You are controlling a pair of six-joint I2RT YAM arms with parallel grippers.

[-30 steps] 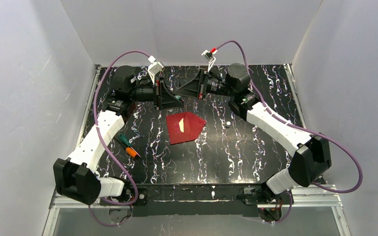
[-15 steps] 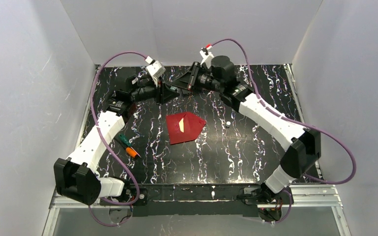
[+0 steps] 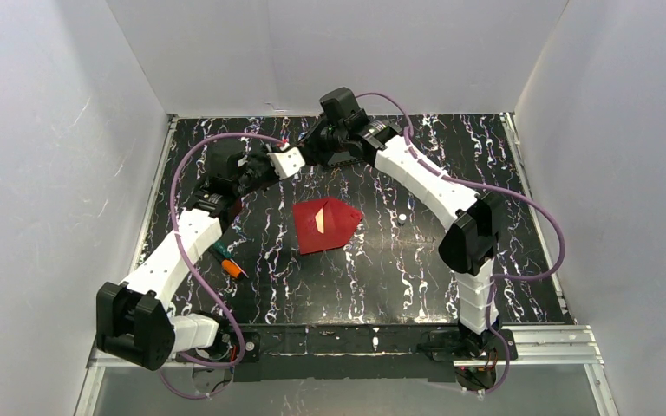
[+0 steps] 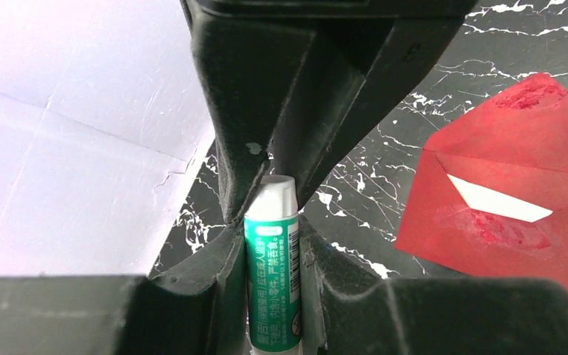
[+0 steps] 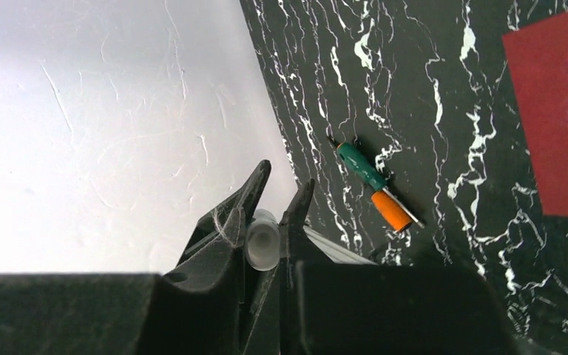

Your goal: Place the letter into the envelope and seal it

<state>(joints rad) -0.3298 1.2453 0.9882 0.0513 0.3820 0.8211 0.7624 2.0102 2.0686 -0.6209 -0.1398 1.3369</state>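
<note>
The dark red envelope (image 3: 325, 224) lies flat mid-table with its flap open. A white sliver of the letter (image 3: 320, 221) shows at its mouth, and the left wrist view also has the envelope (image 4: 503, 148) and letter (image 4: 495, 201). My left gripper (image 3: 290, 163) is shut on a green glue stick (image 4: 272, 274). My right gripper (image 3: 312, 154) meets it tip to tip behind the envelope. It is shut on the stick's white twist base, its jaws (image 5: 286, 185) pinching both sides.
A green and orange screwdriver (image 3: 226, 257) lies at the left of the table, also visible in the right wrist view (image 5: 373, 185). A small white bit (image 3: 403, 217) sits right of the envelope. White walls enclose the black marbled table (image 3: 399, 277).
The right arm swung left along the back of the table and closed on the base end. The left gripper turned toward it, still holding the glue stick. The envelope stayed put.
</note>
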